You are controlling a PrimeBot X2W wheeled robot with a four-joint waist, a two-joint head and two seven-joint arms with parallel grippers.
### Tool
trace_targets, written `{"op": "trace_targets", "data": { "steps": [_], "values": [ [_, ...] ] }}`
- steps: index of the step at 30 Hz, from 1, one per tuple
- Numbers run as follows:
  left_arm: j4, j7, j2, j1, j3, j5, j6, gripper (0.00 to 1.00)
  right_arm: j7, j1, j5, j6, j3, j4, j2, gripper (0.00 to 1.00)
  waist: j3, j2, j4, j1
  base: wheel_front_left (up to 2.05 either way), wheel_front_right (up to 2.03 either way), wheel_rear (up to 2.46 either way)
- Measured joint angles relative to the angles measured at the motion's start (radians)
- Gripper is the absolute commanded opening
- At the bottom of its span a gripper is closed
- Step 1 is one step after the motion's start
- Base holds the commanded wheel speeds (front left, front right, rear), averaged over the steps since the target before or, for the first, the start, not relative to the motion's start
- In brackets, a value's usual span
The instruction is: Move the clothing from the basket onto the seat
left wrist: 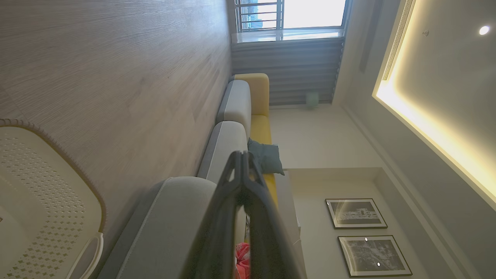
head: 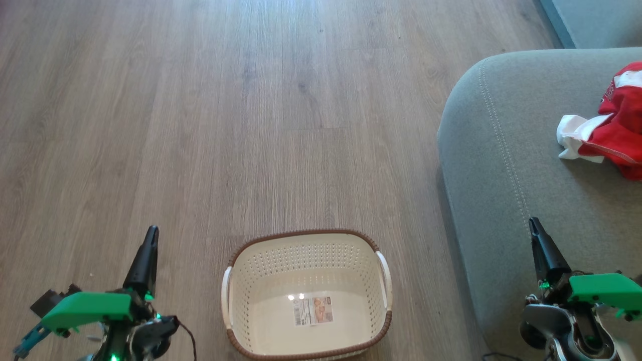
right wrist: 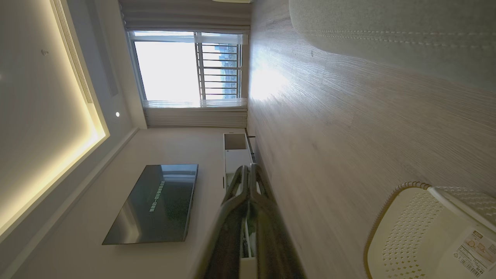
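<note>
Nearest, lower left of head view: left gripper point(head: 151, 234), fingers pressed together, pinching nothing, pointing away over the floor point(head: 251, 100). Lower right: right gripper point(head: 534, 224), fingers likewise pressed together with nothing between them, seen against the near part of the seat point(head: 501, 150). Same closure confirmed in both wrist views, dark fingers meeting at the tips.

Between the two grippers, standing on the floor: basket point(head: 301, 233), with cream perforated walls, a brown woven-look rim and a white handle on each side. On its bottom, a printed label point(head: 313, 311) and two bright reflections.

To the right of the basket, near but not touching: seat, in grey upholstery with a rounded corner and a line of pale stitching.

Farther back on the seat, at the right edge of head view: clothing point(head: 619, 125), red fabric with white bands, crumpled in a heap and partly cut off by the frame. Number of garments not determinable. Well apart from the basket and from both grippers.

Beyond, in left wrist view: further grey cushions, a yellow section point(left wrist: 257, 93), a teal cushion point(left wrist: 267, 157), two framed pictures point(left wrist: 356, 213) and a window point(left wrist: 294, 15). In right wrist view: a dark television point(right wrist: 155, 205) on the wall.
</note>
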Motion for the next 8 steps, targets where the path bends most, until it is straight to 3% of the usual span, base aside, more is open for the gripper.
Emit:
{"op": "trace_targets", "data": {
  "steps": [8],
  "values": [
    [0.0,0.0,0.0,0.0,0.001,0.0,0.0,0.0,0.0,0.0,0.0,0.0,0.0,0.0,0.0,0.0,0.0,0.0,0.0,0.0,0.0,0.0,0.0]
  ]
}}
